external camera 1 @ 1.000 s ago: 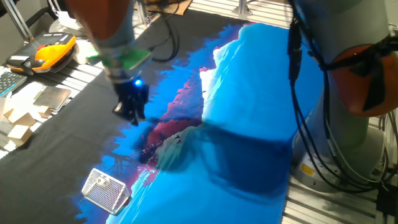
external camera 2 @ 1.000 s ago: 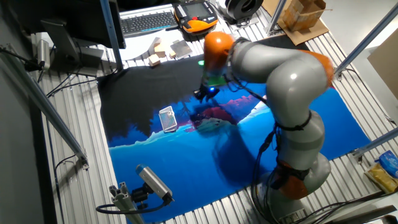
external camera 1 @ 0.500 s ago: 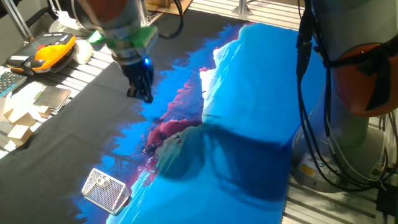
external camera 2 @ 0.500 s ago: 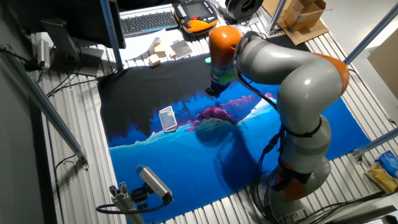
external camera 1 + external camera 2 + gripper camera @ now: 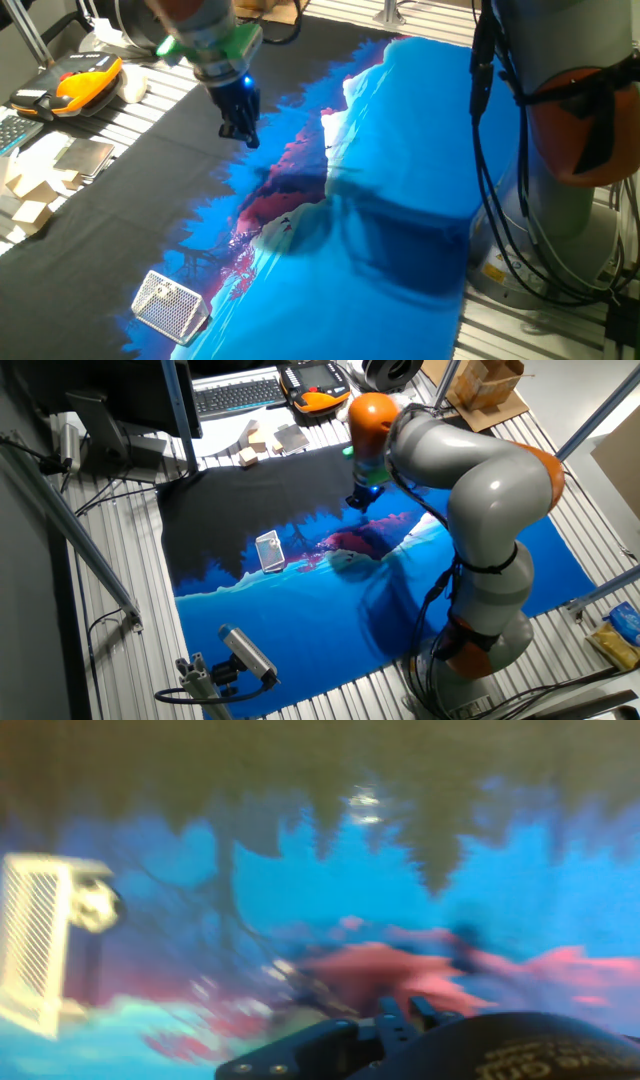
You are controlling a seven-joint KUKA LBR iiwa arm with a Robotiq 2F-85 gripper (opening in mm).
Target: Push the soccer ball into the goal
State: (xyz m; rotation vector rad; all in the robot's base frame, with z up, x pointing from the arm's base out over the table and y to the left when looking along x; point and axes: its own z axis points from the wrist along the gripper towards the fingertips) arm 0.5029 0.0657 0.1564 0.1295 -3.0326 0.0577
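Gripper [image 5: 243,125] seen dark and narrow at the wrist, fingers close together with nothing visibly between them and nothing touched; exact opening cannot be told, hand view too blurred. Positioned above the black-and-blue printed mat [image 5: 400,180], toward the table edge with the orange pendant [image 5: 85,80] and keyboard [image 5: 235,395]. Soccer ball [image 5: 95,905] found resting at the mouth of the goal [image 5: 40,955], touching or just beside its frame. Goal [image 5: 170,305] standing on the mat well apart from the gripper. Against the earlier frames: gripper shifted away from the goal, toward the mat's far end; goal unmoved.
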